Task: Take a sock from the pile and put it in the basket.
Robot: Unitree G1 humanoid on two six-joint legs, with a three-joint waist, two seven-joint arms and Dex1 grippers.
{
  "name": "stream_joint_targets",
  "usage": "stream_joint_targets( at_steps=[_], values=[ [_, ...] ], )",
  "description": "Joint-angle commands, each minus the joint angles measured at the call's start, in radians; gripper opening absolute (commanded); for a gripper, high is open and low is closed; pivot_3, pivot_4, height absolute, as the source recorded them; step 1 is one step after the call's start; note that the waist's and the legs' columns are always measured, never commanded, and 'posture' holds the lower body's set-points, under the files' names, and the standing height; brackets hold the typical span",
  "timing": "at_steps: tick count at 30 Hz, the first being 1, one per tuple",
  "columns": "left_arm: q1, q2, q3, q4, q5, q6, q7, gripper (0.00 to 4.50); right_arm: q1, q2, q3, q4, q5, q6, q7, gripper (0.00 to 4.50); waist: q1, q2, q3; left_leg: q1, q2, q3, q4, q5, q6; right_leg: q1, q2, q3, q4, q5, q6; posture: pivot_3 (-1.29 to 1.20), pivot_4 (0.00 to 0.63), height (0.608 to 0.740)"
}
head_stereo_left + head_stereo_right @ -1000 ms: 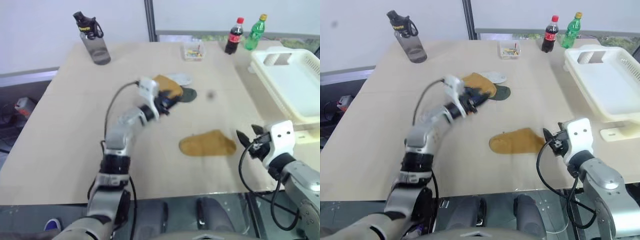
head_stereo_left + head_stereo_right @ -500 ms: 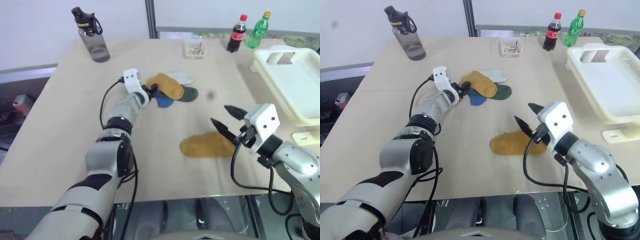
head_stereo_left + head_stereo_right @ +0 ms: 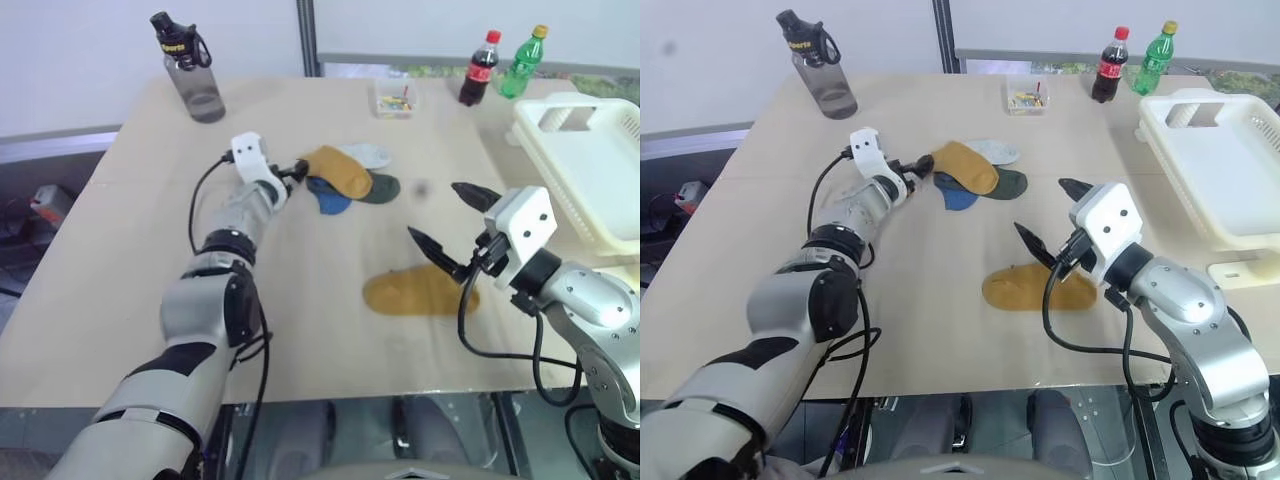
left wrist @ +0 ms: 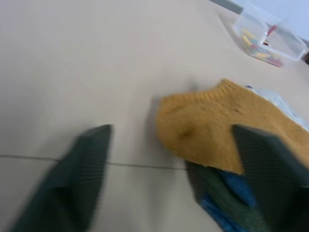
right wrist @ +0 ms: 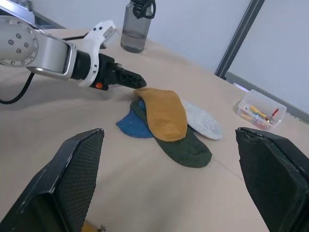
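Both grippers have spread wide, left gripper [image 3: 297, 170] poised at the pile [image 3: 345, 176], right gripper [image 3: 445, 222] above a loose mustard sock [image 3: 415, 293].

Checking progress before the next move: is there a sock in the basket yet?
No, the basket shows only its bare white floor, and the socks lie in the pile on the table.

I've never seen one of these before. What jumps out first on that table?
Probably the left gripper, its jaws open right at a small pile of socks mid-table, a mustard one on top. Nearer the robot a lone mustard sock lies flat, with the right gripper open above it. The white basket waits at the table's right edge.
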State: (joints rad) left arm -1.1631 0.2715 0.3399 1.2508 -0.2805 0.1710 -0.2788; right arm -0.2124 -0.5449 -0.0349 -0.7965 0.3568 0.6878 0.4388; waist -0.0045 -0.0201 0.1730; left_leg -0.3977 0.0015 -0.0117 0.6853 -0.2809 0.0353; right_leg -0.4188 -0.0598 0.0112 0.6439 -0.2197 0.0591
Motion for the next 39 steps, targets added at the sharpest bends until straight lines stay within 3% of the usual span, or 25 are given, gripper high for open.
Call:
stream_joint_targets(
  at_steps=[1,4,7,9,12,15,29,33,36,37,39],
  values=[
    [-0.041,-0.006,0.022,0.005,-0.013,-0.010,0.015,4.47,-0.010,-0.005,-0.015,-0.016,-0.005,-0.020,-0.007,4.50,-0.001,0.000,0.000,0.000,0.000,0.000,0.000,0.000,0.000,0.000,0.000,0.000,0.000,0.000,0.000,0.00,0.150,0.740],
    [-0.048,-0.019,0.054,0.020,-0.029,-0.020,0.038,4.47,-0.008,-0.004,-0.015,-0.017,-0.007,-0.017,-0.014,4.50,-0.005,0.000,0.000,0.000,0.000,0.000,0.000,0.000,0.000,0.000,0.000,0.000,0.001,0.000,0.000,0.00,0.150,0.740],
    [-0.054,-0.032,0.072,0.024,-0.036,-0.037,0.041,3.71,0.000,-0.006,-0.019,-0.025,-0.009,-0.012,-0.021,4.50,-0.006,0.000,0.000,0.000,0.000,0.000,0.000,0.000,0.000,0.000,0.000,0.000,0.001,0.000,0.000,0.00,0.150,0.740],
    [-0.055,-0.038,0.082,0.024,-0.043,-0.041,0.040,2.90,0.016,-0.010,-0.026,-0.036,-0.009,-0.009,-0.023,4.50,-0.005,0.000,0.000,0.000,0.000,0.000,0.000,0.000,0.000,0.000,0.000,0.000,0.001,0.000,0.000,0.00,0.150,0.740],
    [-0.054,-0.041,0.101,0.018,-0.059,-0.054,0.033,1.21,0.065,-0.019,-0.056,-0.068,0.000,-0.005,-0.022,4.50,-0.003,0.000,0.000,0.000,0.000,0.000,0.000,0.000,0.000,0.000,0.000,0.000,0.001,0.000,0.000,0.00,0.150,0.740],
    [-0.056,-0.036,0.121,0.013,-0.072,-0.059,0.028,0.04,0.123,-0.026,-0.099,-0.109,0.021,-0.001,-0.015,4.50,-0.002,0.000,0.000,0.000,0.000,0.000,0.000,0.000,0.000,0.000,0.000,0.000,0.000,0.000,0.000,0.00,0.150,0.740],
    [-0.070,-0.005,0.157,0.031,-0.099,-0.022,-0.028,0.04,0.344,-0.088,-0.279,-0.177,0.073,-0.083,0.080,4.50,-0.006,0.000,0.000,0.001,0.000,0.000,0.000,0.000,0.000,0.000,0.000,0.000,0.002,0.000,0.000,0.00,0.150,0.740],
    [-0.067,0.001,0.162,0.041,-0.096,0.000,-0.027,1.26,0.346,-0.097,-0.272,-0.176,0.064,-0.094,0.073,4.50,-0.006,0.000,0.000,0.001,0.000,0.000,0.001,0.000,0.000,0.001,0.000,0.000,0.002,0.000,0.000,0.00,0.150,0.740],
    [-0.064,0.005,0.134,0.033,-0.070,0.001,-0.041,2.82,0.345,-0.094,-0.269,-0.189,0.070,-0.090,0.063,4.50,-0.006,0.000,0.000,0.001,0.000,0.000,0.001,0.000,0.000,0.001,0.000,0.000,0.002,0.000,0.000,0.00,0.150,0.740],
    [-0.060,0.003,0.125,0.030,-0.061,-0.001,-0.041,3.07,0.347,-0.094,-0.270,-0.192,0.071,-0.090,0.061,4.50,-0.005,0.000,0.000,0.001,0.000,0.000,0.001,0.000,0.000,0.001,0.000,0.000,0.002,0.000,0.000,0.00,0.150,0.740],
    [-0.055,-0.002,0.118,0.030,-0.053,-0.007,-0.033,3.07,0.345,-0.093,-0.265,-0.195,0.071,-0.088,0.055,4.50,-0.005,0.000,0.000,0.001,0.000,0.000,0.001,0.000,0.000,0.001,0.000,0.000,0.002,0.000,0.000,0.00,0.150,0.740]
  ],
)
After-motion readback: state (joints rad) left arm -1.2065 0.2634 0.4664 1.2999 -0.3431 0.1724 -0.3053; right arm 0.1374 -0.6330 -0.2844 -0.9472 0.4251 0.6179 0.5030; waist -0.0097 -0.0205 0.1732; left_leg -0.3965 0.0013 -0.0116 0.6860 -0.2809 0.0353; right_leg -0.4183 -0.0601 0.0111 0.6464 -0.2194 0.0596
